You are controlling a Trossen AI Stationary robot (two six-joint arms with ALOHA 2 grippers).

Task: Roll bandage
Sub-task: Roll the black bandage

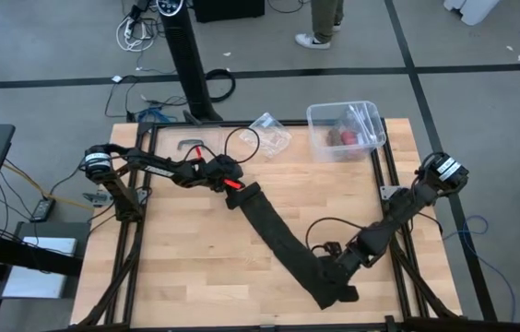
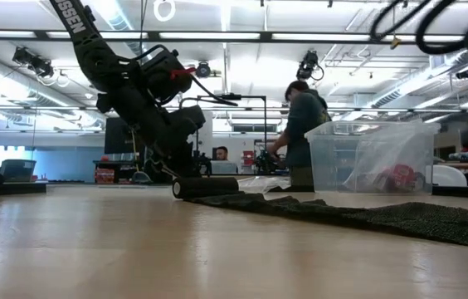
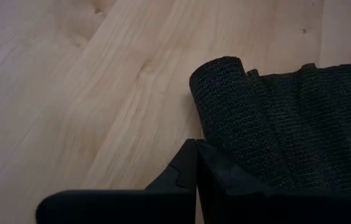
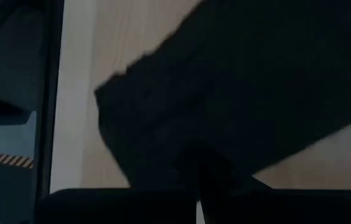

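Observation:
The black bandage (image 1: pixel 283 240) lies flat on the wooden table, running slantwise from the middle toward the near right. Its far end is wound into a small roll (image 3: pixel 225 93), which also shows in the low view (image 2: pixel 207 187). My left gripper (image 1: pixel 234 184) is shut at that roll. My right gripper (image 1: pixel 334 275) is shut over the bandage's flat near end (image 4: pixel 163 99). My left gripper touches the roll at its long outer side with its shut fingertips (image 3: pixel 191 158), coming slanting down from the table's left. The roll rests on the table with the strip trailing from it. My right gripper has its shut fingers (image 4: pixel 203 171) down on the flat strip close to its near end, slanting down from the table's right. The strip lies on the table beneath them; darkness hides the place of contact itself.
A clear plastic box (image 1: pixel 345 129) with small items stands at the far right, and a crumpled clear wrapper (image 1: pixel 269 134) lies left of it. A small dark tool (image 1: pixel 189 145) lies at the far left. A person (image 2: pixel 304 124) stands beyond the table.

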